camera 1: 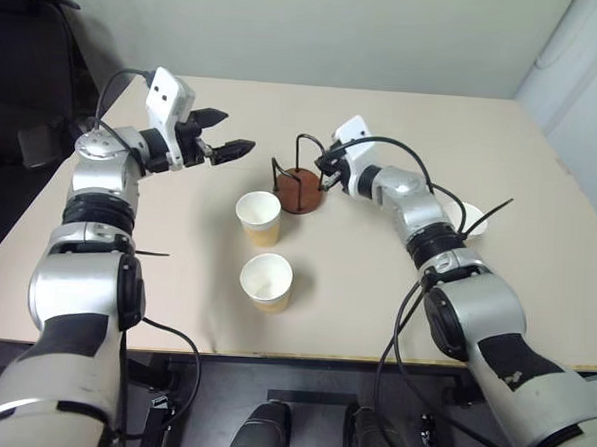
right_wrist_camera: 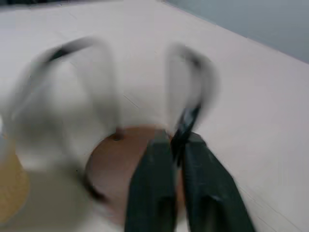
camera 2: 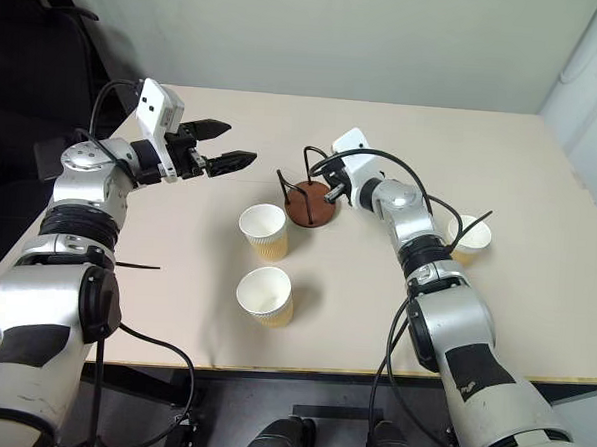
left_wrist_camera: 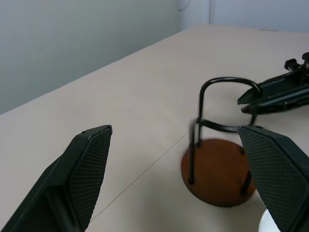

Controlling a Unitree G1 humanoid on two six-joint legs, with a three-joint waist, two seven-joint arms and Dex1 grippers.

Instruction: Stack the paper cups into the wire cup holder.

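Cups come first as we look down over the beige table (camera 1: 536, 286): nearest us, one paper cup (camera 1: 266, 282) stands upright with its mouth open, and just beyond it a second cup (camera 1: 258, 217) stands the same way, apart from the first. Behind that second cup, near it without touching, sits the wire cup holder (camera 1: 300, 191), its reddish-brown disc flat on the table and its two black wire loops upright, with no cup inside. Our right gripper (camera 1: 324, 175) reaches in from the right, pointing toward our left, and its two black fingers (right_wrist_camera: 149, 188) are clenched together on one of the wire loops, the thin wire pinched between their tips, as our right wrist view shows close up, though the rest of the holder is smeared there. A third cup (camera 1: 471, 222) stands upright on the right of the table, partly hidden behind our right forearm, well apart from the holder. Our left gripper (camera 1: 228, 133) hovers above the table on the far left side of the holder, pointing toward it, fingers (left_wrist_camera: 77, 179) spread wide and grasping nothing; between them our left wrist view frames the holder and the right gripper's pinched tips.
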